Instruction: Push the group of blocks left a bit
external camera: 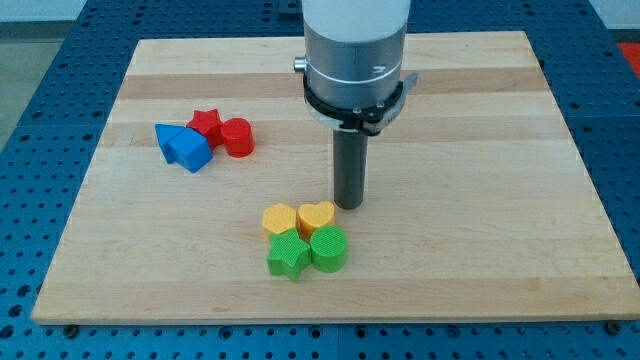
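Camera view is showing my tip (348, 205), bare and holding nothing, sitting just right of the yellow heart (317, 216) in the bottom cluster with the yellow block (279, 219), green star (288, 256) and green cylinder (328, 248). I am judging the approach finished; next comes a short leftward shove.

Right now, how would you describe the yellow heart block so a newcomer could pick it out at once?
On the wooden board, find the cluster of four yellow and green blocks near the view's bottom centre. The yellow heart sits at that cluster's top right, closest to my tip. Its notched heart outline sets it apart from the other yellow block on its left.
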Tool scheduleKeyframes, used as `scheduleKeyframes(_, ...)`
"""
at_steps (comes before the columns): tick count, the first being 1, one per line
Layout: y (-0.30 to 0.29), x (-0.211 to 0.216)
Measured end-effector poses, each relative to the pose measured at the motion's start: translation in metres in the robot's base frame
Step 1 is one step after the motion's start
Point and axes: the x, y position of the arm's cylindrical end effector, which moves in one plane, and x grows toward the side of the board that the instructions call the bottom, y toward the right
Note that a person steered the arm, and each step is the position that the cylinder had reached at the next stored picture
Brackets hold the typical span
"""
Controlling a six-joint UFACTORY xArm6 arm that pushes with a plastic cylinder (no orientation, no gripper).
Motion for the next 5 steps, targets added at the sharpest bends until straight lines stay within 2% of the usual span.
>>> scheduleKeyframes(2, -0.020, -0.014)
scheduleKeyframes(5, -0.017, -0.073)
